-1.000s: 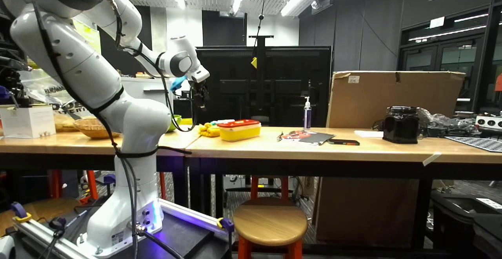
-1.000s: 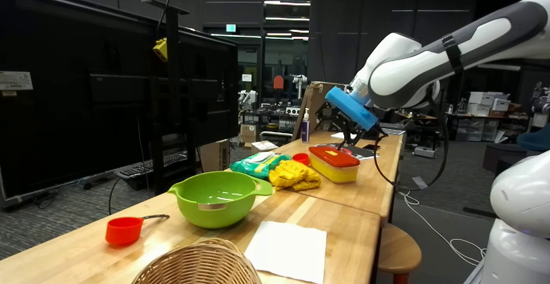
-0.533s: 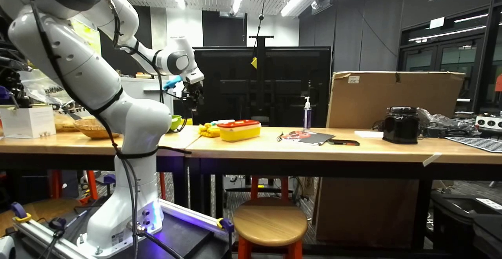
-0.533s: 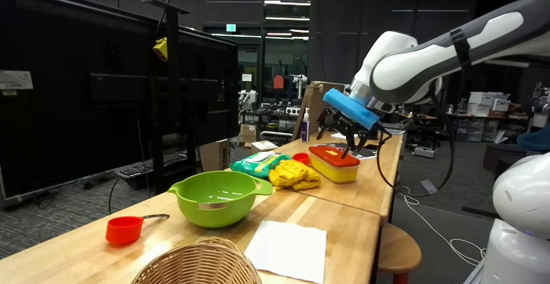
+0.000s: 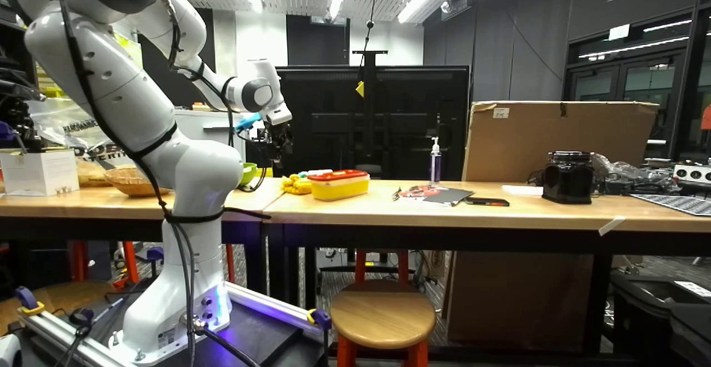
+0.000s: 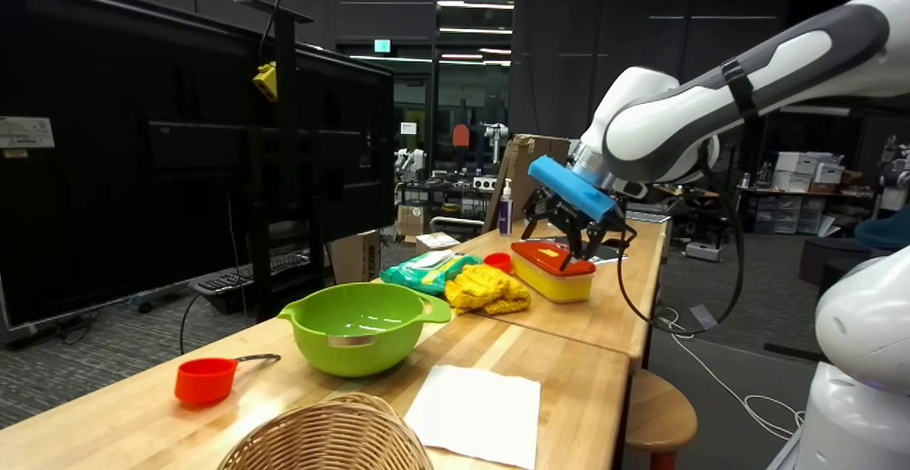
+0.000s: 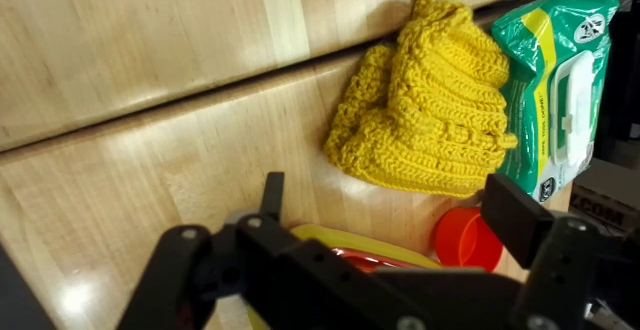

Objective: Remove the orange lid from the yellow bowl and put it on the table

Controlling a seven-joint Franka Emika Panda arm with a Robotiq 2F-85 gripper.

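Note:
The orange lid point(image 6: 542, 259) is a rounded rectangular red-orange cover, closed on the yellow bowl point(image 6: 563, 289), a boxy yellow container on the table point(image 6: 604, 331). Both also show in an exterior view, lid point(image 5: 336, 175) and bowl point(image 5: 340, 189). My gripper point(image 6: 546, 248) is open and empty; its fingers overlap the lid in that view. In an exterior view the gripper point(image 5: 280, 153) hangs above and left of the container, apart from it. In the wrist view the fingers point(image 7: 392, 201) are wide apart and hide most of the lid point(image 7: 357, 257) and bowl point(image 7: 320, 234).
A yellow knitted cloth point(image 7: 425, 105), a green wipes pack point(image 7: 530, 85) and a red cup point(image 7: 462, 240) lie beside the container. A green bowl point(image 6: 359, 335), a wicker basket point(image 6: 330, 438) and white paper point(image 6: 476, 417) are nearer. A pump bottle point(image 5: 435, 161) stands behind.
My open gripper moves away to the left, then slightly back right and lower in an exterior view. The lid and the container stay where they are.

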